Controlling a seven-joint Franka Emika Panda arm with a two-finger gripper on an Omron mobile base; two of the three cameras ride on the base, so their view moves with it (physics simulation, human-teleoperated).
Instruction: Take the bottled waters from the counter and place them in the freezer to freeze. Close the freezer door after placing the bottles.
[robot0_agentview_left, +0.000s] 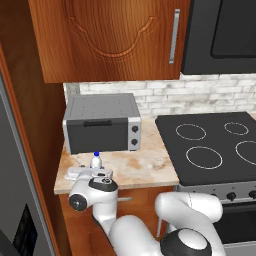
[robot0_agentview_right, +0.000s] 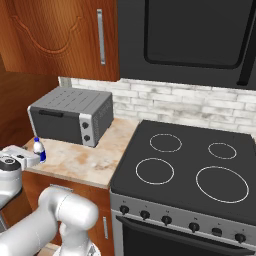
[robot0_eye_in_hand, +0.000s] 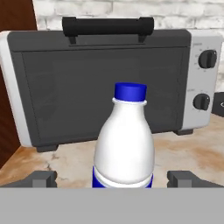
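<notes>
A clear-white bottled water (robot0_eye_in_hand: 124, 144) with a blue cap and blue label stands upright on the beige marbled counter (robot0_agentview_left: 140, 167), in front of the toaster oven. My gripper (robot0_eye_in_hand: 113, 179) is open, level with the bottle's lower part, one fingertip (robot0_eye_in_hand: 41, 178) on each side of it and clear of it. From the left base view the bottle (robot0_agentview_left: 96, 161) pokes up just behind my hand (robot0_agentview_left: 92, 172) near the counter's front left corner. The right base view shows the bottle (robot0_agentview_right: 39, 150) beside my hand (robot0_agentview_right: 20, 157). A grey panel of the freezer (robot0_agentview_left: 10, 190) fills the left edge.
A grey toaster oven (robot0_agentview_left: 102, 122) sits close behind the bottle against the brick wall. The black stovetop (robot0_agentview_left: 215, 145) with ring burners lies to the right. Wooden upper cabinets (robot0_agentview_left: 110, 35) hang overhead, and a tall wooden side panel (robot0_agentview_left: 40, 125) bounds the counter's left.
</notes>
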